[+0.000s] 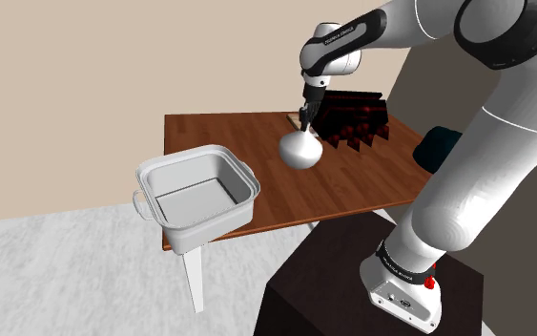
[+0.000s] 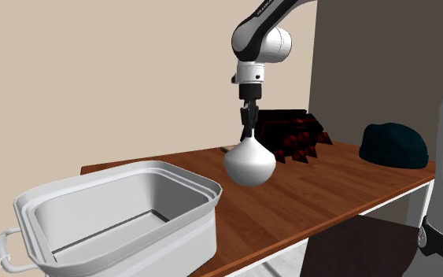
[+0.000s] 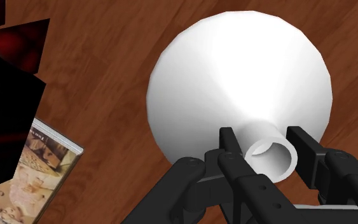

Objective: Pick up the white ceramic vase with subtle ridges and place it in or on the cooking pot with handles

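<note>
The all-black two-finger gripper [image 1: 306, 118] [image 2: 249, 124] [image 3: 266, 141] points straight down, closed on the short, narrow neck of a plain white, round-bellied vase [image 1: 300, 151] [image 2: 249, 164] [image 3: 238, 76]. In the wrist view one finger sits on each side of the neck, pressed against it, and the open mouth shows between them. The vase hangs upright directly beneath the gripper, with its wide belly over the brown wooden tabletop [image 1: 352, 186] [image 2: 330, 185] [image 3: 107, 83]. Whether its base touches the wood or is just clear of it cannot be told.

The pale grey, rectangular cooking pot with rounded corners and loop handles [image 1: 211, 227] [image 2: 133, 252] stands well apart from the gripper, lower and off toward the shoulder view's left, at the near corner of the tabletop. It is upright and its inside is bare.

Just behind the gripper, on the far side from the pot, lies a dark red and black object with jagged, spiky edges [image 1: 357, 119] [image 2: 290, 134] [image 3: 6, 70]. A flat book with a printed cover [image 3: 41, 165] lies on the wood beside that object, near the gripper but apart from the vase. Farther beyond the spiky object, a dark teal rounded lump [image 1: 438, 148] [image 2: 393, 144] rests at the tabletop's edge.
</note>
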